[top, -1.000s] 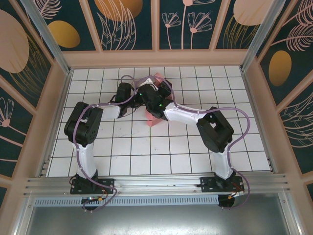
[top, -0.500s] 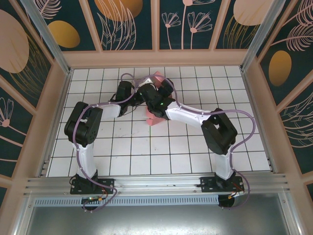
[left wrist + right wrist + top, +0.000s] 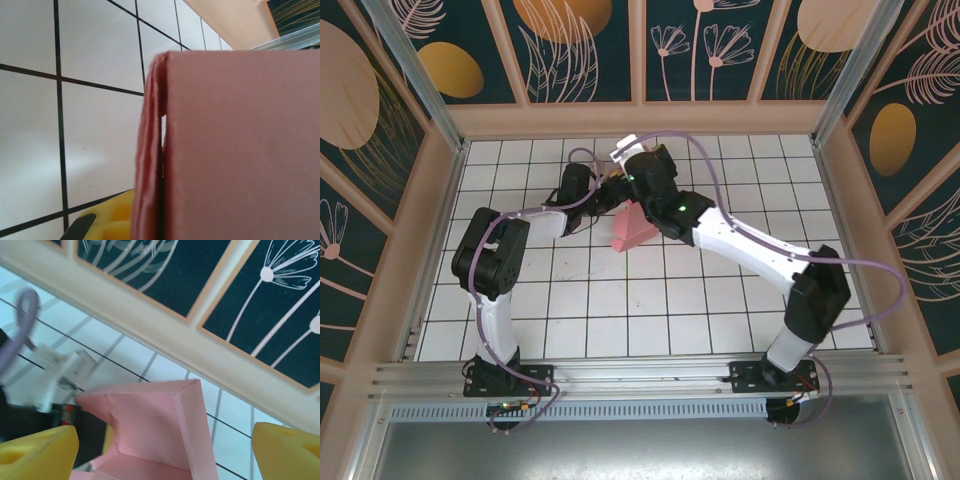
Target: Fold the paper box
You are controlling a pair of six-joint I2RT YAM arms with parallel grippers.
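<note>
Swung wide to right since a second ago: my right arm, now stretched long. Centre, paper box [image 3: 632, 232] stands half-formed, walls up. There my left claw [image 3: 603, 197] pinches box wall tight, steadying it. Just beyond, my right claw [image 3: 162, 450] hovers spread wide, empty, likely lining up the next flap.

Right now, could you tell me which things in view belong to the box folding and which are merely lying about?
Part of the job:
- pink paper box
- left gripper, shut on the box
- right gripper, open near it

Merely surroundings:
- white tiled tabletop
- floral wall panels
</note>
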